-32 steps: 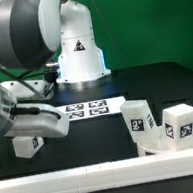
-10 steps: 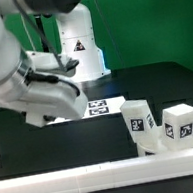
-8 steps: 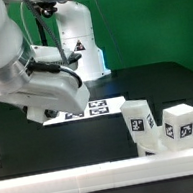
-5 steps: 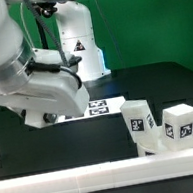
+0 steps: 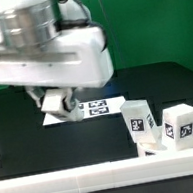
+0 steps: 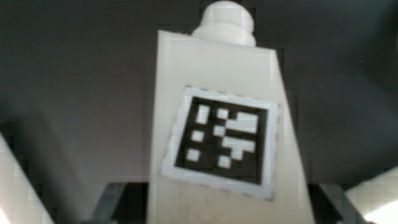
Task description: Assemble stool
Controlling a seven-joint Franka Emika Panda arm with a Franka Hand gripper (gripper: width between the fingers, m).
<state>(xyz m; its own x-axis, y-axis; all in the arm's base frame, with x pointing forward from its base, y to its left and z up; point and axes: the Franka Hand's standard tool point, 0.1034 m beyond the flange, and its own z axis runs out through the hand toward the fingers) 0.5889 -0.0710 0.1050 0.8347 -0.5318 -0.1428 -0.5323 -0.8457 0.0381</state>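
Fingers (image 6: pixel 114 206) grip a blocky white plastic leg (image 6: pixel 214 110), round-pegged, square-tagged

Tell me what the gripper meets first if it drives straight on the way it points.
The gripper would likely push its held stool leg peg-first into the black table, just beside the marker board; depth is unclear.

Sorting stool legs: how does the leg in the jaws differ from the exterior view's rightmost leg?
The held leg is clamped in the jaws; the rightmost leg sits in the round white holder. The held leg is by the marker board; the rightmost leg by the rail. Both are white, tagged.
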